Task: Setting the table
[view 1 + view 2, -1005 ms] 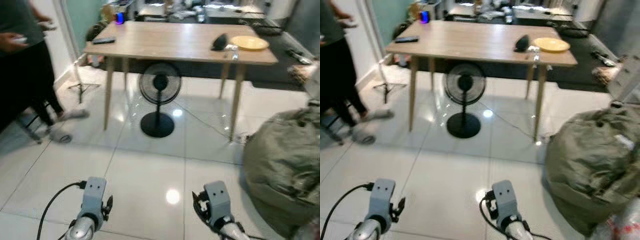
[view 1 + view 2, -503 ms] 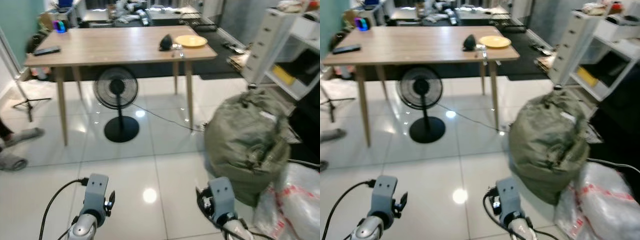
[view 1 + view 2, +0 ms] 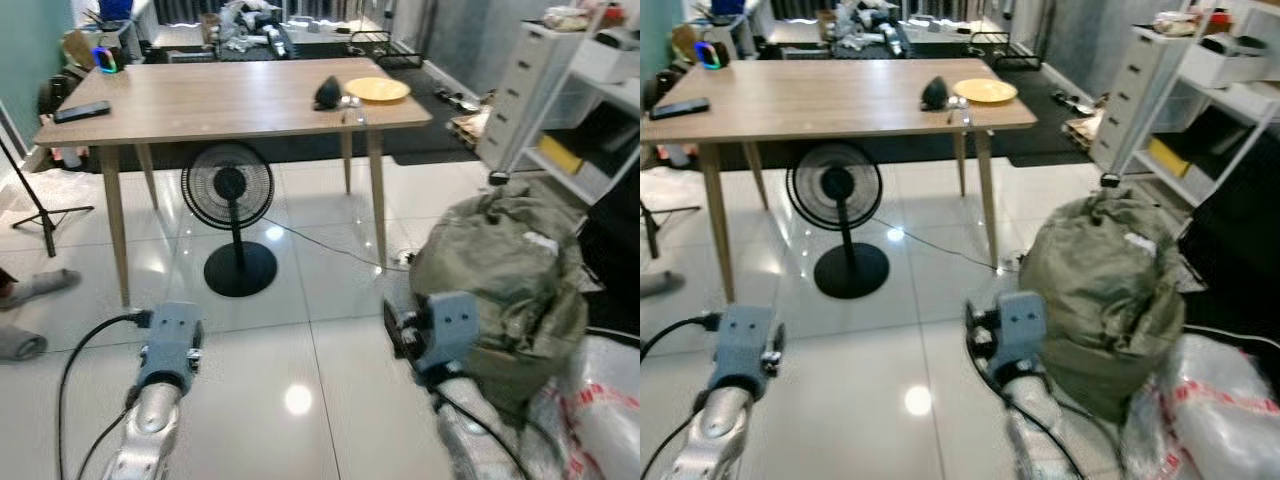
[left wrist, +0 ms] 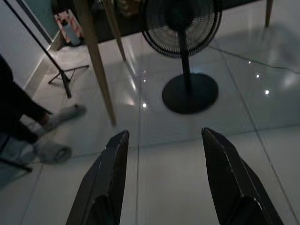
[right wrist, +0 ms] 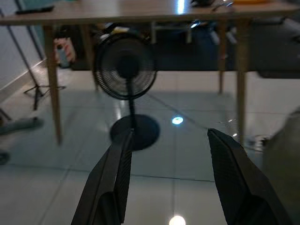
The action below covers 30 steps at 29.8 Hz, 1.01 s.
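Wooden table (image 3: pixel 230 100) nearer now, both grippers raised

Wooden table (image 3: pixel 200 105) across the far part of the room, on slim legs over glossy white tile. Yellow plate (image 3: pixel 377 89) near its far right corner, with a dark rounded object (image 3: pixel 327 93) just left of it and something small and shiny (image 3: pixel 349 103) beside that. Black remote-like item (image 3: pixel 83 111) near the left edge. Black standing fan (image 3: pixel 230 190) on the floor under the table, a cable trailing right from it. Olive-green stuffed bag (image 3: pixel 505 270) on the right, white shelving (image 3: pixel 560 90) behind. Left arm (image 3: pixel 160 385) and right arm (image 3: pixel 445 335) raised in the near foreground. Slippered feet (image 3: pixel 25 310) at far left, beside a tripod leg (image 3: pixel 35 205).
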Available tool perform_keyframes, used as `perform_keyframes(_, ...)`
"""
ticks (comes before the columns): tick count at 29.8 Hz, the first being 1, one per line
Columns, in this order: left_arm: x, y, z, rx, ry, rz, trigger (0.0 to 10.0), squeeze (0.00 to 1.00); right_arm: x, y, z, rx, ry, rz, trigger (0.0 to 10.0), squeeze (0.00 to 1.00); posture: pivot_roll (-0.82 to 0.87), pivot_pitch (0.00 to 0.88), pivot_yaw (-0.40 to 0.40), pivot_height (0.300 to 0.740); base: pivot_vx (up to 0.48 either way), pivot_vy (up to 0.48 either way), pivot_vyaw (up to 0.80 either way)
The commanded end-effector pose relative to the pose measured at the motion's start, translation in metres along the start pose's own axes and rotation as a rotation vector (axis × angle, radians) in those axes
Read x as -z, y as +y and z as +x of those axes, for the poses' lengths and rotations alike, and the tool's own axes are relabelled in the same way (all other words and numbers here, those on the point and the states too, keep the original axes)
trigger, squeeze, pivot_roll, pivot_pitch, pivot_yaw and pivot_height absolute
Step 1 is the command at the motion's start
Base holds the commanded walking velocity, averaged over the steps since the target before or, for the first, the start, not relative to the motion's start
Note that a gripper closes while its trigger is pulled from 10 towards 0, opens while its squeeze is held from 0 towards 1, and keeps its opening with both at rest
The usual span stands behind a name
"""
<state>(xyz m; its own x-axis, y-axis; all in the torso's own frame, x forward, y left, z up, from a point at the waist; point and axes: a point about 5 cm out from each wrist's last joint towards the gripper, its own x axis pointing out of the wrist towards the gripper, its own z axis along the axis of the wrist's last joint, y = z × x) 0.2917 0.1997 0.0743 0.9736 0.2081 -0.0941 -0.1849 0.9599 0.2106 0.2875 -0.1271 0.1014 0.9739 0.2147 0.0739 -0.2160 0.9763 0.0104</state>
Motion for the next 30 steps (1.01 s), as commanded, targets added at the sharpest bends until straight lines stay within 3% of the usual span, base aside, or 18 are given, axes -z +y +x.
perform_keyframes(1,-0.01,-0.01,0.001,0.03,-0.027,-0.02,10.0,0.12,-0.003,-0.009,-0.001,0.033,-0.002,0.009,10.0,0.0,-0.04,0.0,0.089,0.74,0.48,0.0,0.0)
perform_keyframes(11,-0.028,-0.018,0.004,0.059,-0.071,-0.047,10.0,0.12,-0.013,-0.012,0.003,0.056,-0.015,0.029,10.0,0.0,-0.03,0.0,0.094,0.74,0.48,0.0,0.0)
perform_keyframes(16,-0.036,-0.028,0.0,0.112,-0.098,-0.045,10.0,0.11,-0.017,-0.016,0.006,0.083,-0.023,0.069,10.0,0.0,-0.03,0.0,0.096,0.74,0.48,0.0,-0.78)
perform_keyframes(24,-0.037,-0.029,-0.001,0.12,-0.093,-0.045,10.0,0.12,-0.018,-0.018,0.006,0.089,-0.018,0.062,10.0,0.0,-0.03,0.0,0.098,0.74,0.48,0.0,-0.8)
perform_keyframes(30,-0.037,-0.028,-0.002,0.127,-0.087,-0.042,10.0,0.12,-0.024,-0.017,0.009,0.078,-0.035,0.044,10.0,0.0,-0.03,0.0,0.101,0.74,0.48,0.0,0.0)
